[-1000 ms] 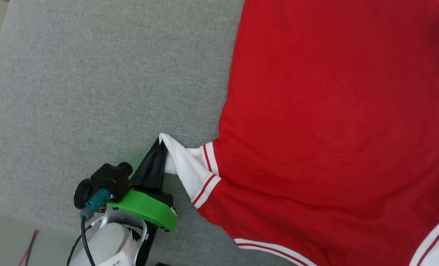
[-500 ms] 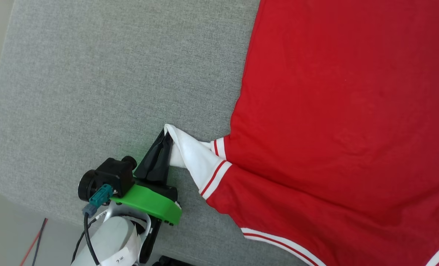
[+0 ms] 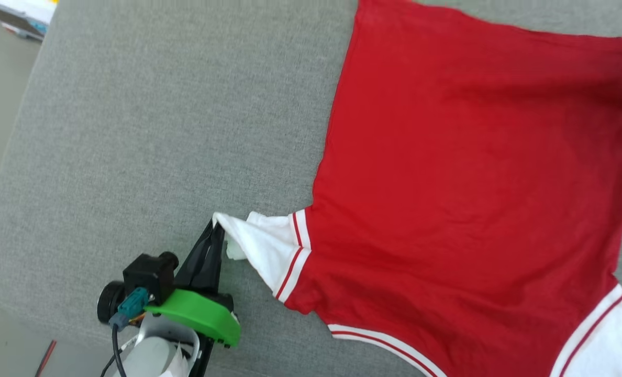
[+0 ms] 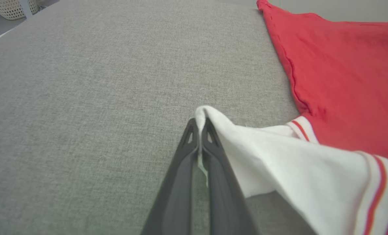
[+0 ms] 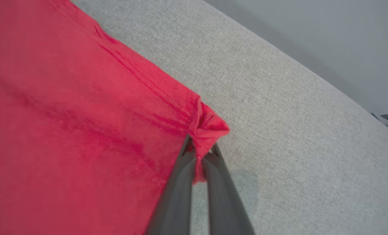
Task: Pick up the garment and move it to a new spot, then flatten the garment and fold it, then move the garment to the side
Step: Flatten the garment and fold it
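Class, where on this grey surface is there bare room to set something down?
Free: grey cushion left of the red jersey, beyond the left gripper; a strip past the hem corner in the right gripper. Crowded: under the jersey.

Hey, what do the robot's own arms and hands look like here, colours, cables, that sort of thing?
The left hand has two long, dark, tapering fingers with triangular cut-outs near the tips. Behind them sit a bright green curved bracket, a black camera block and a teal connector feeding a black cable. The forearm is pale grey. The right hand has matching dark fingers.
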Robot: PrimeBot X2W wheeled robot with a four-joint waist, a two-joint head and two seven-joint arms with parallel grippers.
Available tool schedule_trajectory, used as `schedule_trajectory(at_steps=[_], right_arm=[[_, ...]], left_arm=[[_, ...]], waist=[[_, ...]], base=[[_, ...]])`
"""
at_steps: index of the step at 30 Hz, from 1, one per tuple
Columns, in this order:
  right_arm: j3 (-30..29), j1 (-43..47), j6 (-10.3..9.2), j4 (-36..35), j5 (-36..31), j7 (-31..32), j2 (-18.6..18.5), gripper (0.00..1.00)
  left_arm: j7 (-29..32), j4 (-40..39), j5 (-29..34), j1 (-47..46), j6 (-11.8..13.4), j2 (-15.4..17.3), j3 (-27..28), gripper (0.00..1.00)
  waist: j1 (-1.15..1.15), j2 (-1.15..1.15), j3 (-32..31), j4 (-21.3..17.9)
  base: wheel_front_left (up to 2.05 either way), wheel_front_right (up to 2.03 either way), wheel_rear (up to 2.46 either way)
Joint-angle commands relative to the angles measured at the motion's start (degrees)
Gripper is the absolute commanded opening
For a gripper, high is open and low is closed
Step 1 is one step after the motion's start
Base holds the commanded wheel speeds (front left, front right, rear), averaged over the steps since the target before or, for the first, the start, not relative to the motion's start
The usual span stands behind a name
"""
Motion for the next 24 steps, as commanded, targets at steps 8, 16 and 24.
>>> schedule_trajectory(at_steps=[8,16,24], right_arm=[[3.45,12.43,-0.04,-11.39,5.65,-4.84,-10.49,0.0],[-2.95,32.17,-0.04,-14.72,9.81,-11.08,-13.98,0.0],[-15.71,55.55,-0.04,-13.27,11.37,-15.25,-9.91,0.0]], left_arm=[[-0.05,1.4,-1.63,6.06,1.14,1.71,1.23,0.0],[-0.08,1.45,-2.44,10.14,2.23,2.28,2.02,0.0],[-0.11,1.54,-2.75,12.22,2.58,2.82,2.85,0.0]], waist=[[0.0,0.0,-12.13,-6.78],[0.0,0.0,-15.98,-10.25],[0.0,0.0,-16.99,-11.81]], base=[[0.0,0.0,0.0],[0.0,0.0,0.0],[0.0,0.0,0.0]])
